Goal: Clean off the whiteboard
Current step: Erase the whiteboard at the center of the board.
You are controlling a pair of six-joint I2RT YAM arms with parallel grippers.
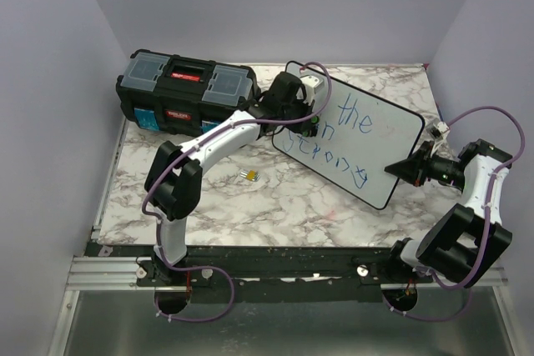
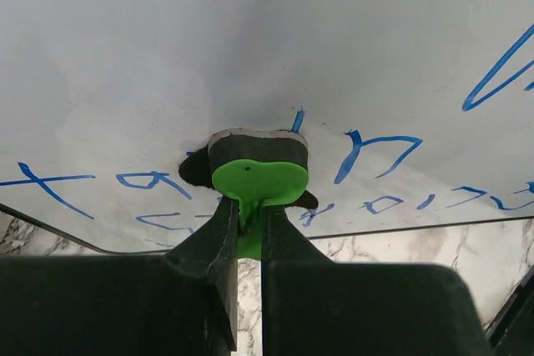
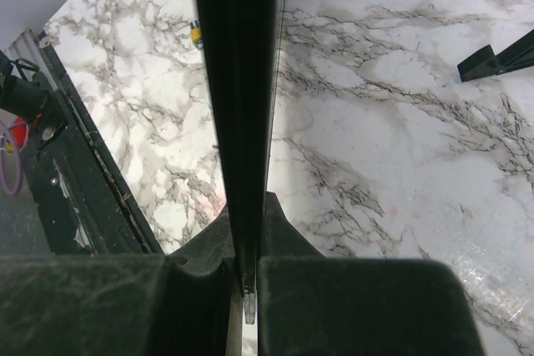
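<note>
The whiteboard is held up over the marble tabletop, toward 2 o'clock from the tabletop's middle in the top view. It is turned at a slant, so its long sides run from 10 o'clock to 4 o'clock. Blue lettering in several lines covers its left and middle parts, while the part toward 3 o'clock is bare white.

The left tool reaches over the board's 9 o'clock end. In the left wrist view its jaws are pinched narrow on the green grip of an eraser, whose dark pad presses flat against the white surface among the blue strokes. The board's black rim and the marble beyond it show just below the pad.

The right tool meets the board at its 4 o'clock edge. The right wrist view shows its jaws closed tight on the thin black rim, which runs straight up the view at 12 o'clock with marble on both sides.

A black toolbox with a red label and grey lid pockets stands at 10 o'clock on the tabletop, its right end just beside the left arm's wrist. A small yellow object lies on the marble at 8 o'clock from the board, apart from it.
</note>
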